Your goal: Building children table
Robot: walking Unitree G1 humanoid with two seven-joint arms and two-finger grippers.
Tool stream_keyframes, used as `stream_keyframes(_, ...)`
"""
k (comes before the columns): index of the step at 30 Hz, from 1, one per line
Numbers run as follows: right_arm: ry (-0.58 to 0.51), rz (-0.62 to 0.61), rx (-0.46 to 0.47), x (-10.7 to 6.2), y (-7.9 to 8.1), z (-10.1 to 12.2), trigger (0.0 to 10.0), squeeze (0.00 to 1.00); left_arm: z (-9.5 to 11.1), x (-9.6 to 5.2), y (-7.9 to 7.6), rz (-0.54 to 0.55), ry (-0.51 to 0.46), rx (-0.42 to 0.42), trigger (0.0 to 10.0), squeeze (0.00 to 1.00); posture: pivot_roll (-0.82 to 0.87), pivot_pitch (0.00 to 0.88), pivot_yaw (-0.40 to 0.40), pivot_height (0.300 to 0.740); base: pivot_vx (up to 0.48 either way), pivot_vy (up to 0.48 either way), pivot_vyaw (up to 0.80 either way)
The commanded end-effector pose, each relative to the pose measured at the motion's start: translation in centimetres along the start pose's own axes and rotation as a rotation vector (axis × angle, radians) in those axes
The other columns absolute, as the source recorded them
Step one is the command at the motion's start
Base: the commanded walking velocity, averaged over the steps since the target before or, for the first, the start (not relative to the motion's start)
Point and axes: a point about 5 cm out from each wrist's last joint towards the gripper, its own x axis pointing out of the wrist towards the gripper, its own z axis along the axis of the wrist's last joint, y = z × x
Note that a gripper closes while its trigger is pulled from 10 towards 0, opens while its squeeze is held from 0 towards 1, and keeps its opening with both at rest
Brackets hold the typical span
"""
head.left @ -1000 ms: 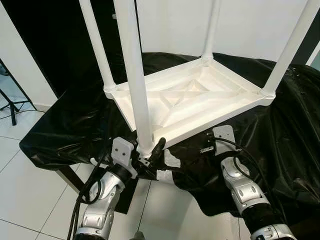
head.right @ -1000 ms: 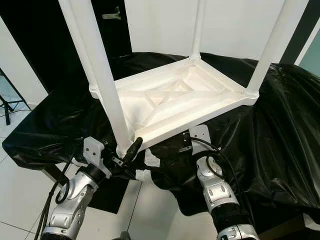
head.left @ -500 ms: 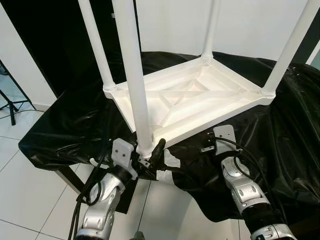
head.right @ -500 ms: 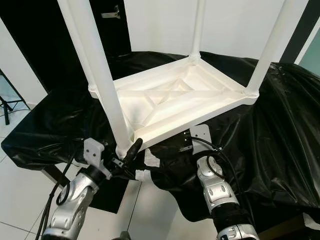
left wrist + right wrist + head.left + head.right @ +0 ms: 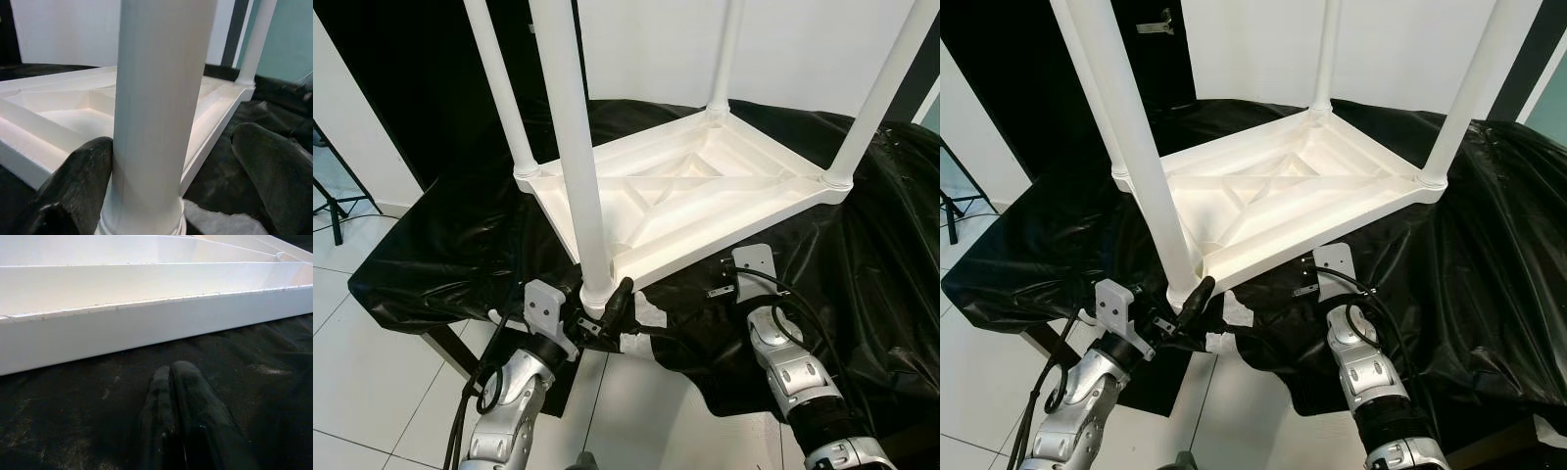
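Observation:
The white children's table (image 5: 705,196) lies upside down on the black cloth (image 5: 460,235), its legs pointing up. My left gripper (image 5: 597,299) is open around the base of the nearest leg (image 5: 578,166). In the left wrist view one finger (image 5: 83,166) touches that leg (image 5: 161,98), while the other finger (image 5: 274,161) stands apart from it. My right gripper (image 5: 171,372) is shut with nothing in it. It rests on the cloth just in front of the table's near rim (image 5: 146,328), below the right wrist mount (image 5: 751,264).
The black cloth drapes over a low support whose near edge hangs by my arms. White tape patches (image 5: 641,315) sit on the cloth beside the left gripper. Tiled floor (image 5: 372,372) lies to the left, with a tripod leg (image 5: 335,208) by the wall.
My left wrist has dropped and drawn back slightly, with its fingers still on either side of the leg. The right arm and the table have not moved.

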Motion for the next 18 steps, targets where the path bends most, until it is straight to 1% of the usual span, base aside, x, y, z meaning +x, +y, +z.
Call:
stream_keyframes(1, 0.027, -0.007, -0.003, 0.0, -0.1, -0.4, 10.0, 0.00, 0.5, 0.4, -1.8, -0.255, -0.015, -0.040, 10.0, 0.00, 0.06, 0.000, 0.032, 0.740, 0.000, 0.000, 0.00)
stream_keyframes(4, 0.031, -0.017, -0.005, -0.1, -0.4, -0.6, 10.0, 0.00, 0.8, 0.2, -2.5, -0.333, -0.029, -0.125, 10.0, 0.00, 0.05, 0.000, 0.033, 0.740, 0.000, 0.000, 0.00)
stream_keyframes(5, 0.031, -0.017, -0.005, -0.1, -0.4, -0.6, 10.0, 0.00, 0.8, 0.2, -2.5, -0.333, -0.029, -0.125, 10.0, 0.00, 0.05, 0.000, 0.033, 0.740, 0.000, 0.000, 0.00)
stream_keyframes(7, 0.034, -0.022, -0.006, -0.1, -0.6, -0.6, 10.0, 0.00, 0.9, -0.1, -2.7, -0.378, -0.027, -0.175, 10.0, 0.00, 0.05, 0.000, 0.033, 0.740, 0.000, 0.000, 0.00)
stream_keyframes(8, 0.034, -0.022, -0.006, -0.1, -0.6, -0.6, 10.0, 0.00, 0.9, -0.1, -2.7, -0.378, -0.027, -0.175, 10.0, 0.00, 0.05, 0.000, 0.033, 0.740, 0.000, 0.000, 0.00)
stream_keyframes(11, 0.037, -0.026, -0.008, 0.0, -0.7, -0.7, 10.0, 0.00, 1.0, -0.6, -3.1, -0.443, -0.023, -0.275, 10.0, 0.00, 0.05, 0.000, 0.034, 0.740, 0.000, 0.000, 0.00)
stream_keyframes(12, 0.038, -0.027, -0.009, 0.0, -0.7, -0.7, 10.0, 0.00, 1.0, -0.7, -3.1, -0.455, -0.022, -0.296, 10.0, 0.00, 0.05, 0.000, 0.034, 0.740, 0.000, 0.000, 0.00)
stream_keyframes(13, 0.039, -0.031, -0.010, 0.1, -0.7, -0.6, 10.0, 0.00, 0.9, -1.0, -3.2, -0.485, -0.005, -0.333, 10.0, 0.00, 0.05, 0.000, 0.034, 0.740, 0.000, 0.000, 0.00)
stream_keyframes(14, 0.039, -0.031, -0.010, 0.1, -0.7, -0.6, 10.0, 0.00, 0.9, -1.0, -3.2, -0.485, -0.005, -0.333, 10.0, 0.00, 0.05, 0.000, 0.034, 0.740, 0.000, 0.000, 0.00)
stream_keyframes(15, 0.042, -0.038, -0.013, 0.2, -0.8, -0.6, 10.0, 0.00, 0.9, -1.3, -3.1, -0.496, 0.004, -0.359, 10.0, 0.00, 0.05, 0.000, 0.033, 0.740, 0.000, 0.000, 0.00)
stream_keyframes(18, 0.046, -0.048, -0.017, 0.3, -0.9, -0.5, 10.0, 0.00, 0.8, -1.3, -2.8, -0.478, 0.014, -0.362, 10.0, 0.00, 0.05, 0.000, 0.034, 0.740, 0.000, 0.000, 0.00)
